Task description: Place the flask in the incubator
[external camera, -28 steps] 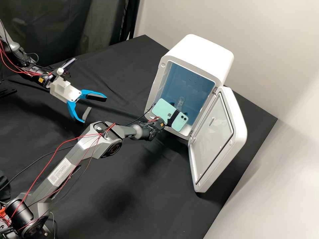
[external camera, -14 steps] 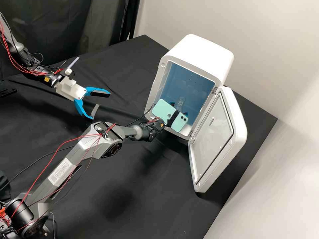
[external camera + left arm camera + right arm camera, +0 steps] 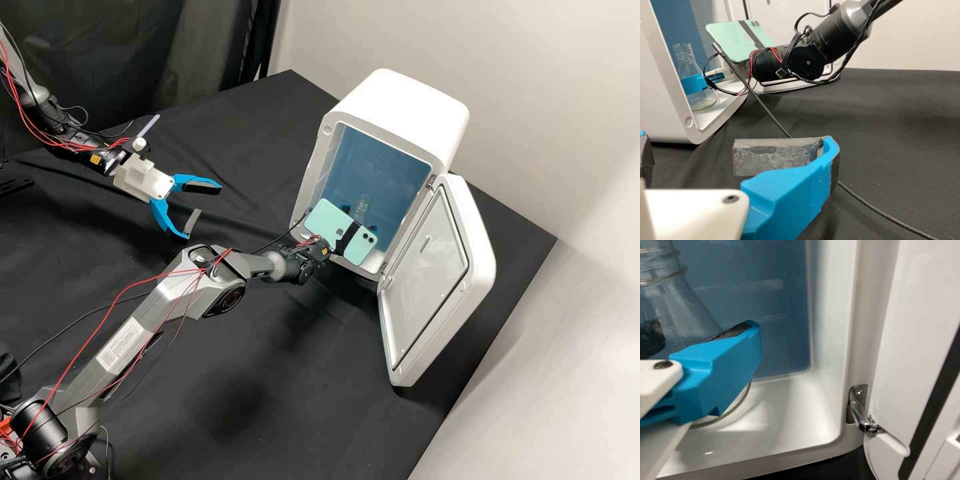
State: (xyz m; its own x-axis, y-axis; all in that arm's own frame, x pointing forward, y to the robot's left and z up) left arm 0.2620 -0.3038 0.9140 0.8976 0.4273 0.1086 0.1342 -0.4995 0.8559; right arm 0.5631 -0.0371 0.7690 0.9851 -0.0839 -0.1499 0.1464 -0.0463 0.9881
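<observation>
Standing in the incubator (image 3: 393,107), flask (image 3: 690,75) is grasped by right pincer (image 3: 697,335); left pincer (image 3: 200,210) released.

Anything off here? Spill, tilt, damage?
Nothing stands out. The flask is upright inside the incubator, gripped by the right gripper, and no spill or crack shows. The door is swung open. The left gripper is open above the bench.

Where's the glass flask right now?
The flask stands on the floor inside the open incubator, right of centre in the high view, with the right gripper closed around it.
</observation>
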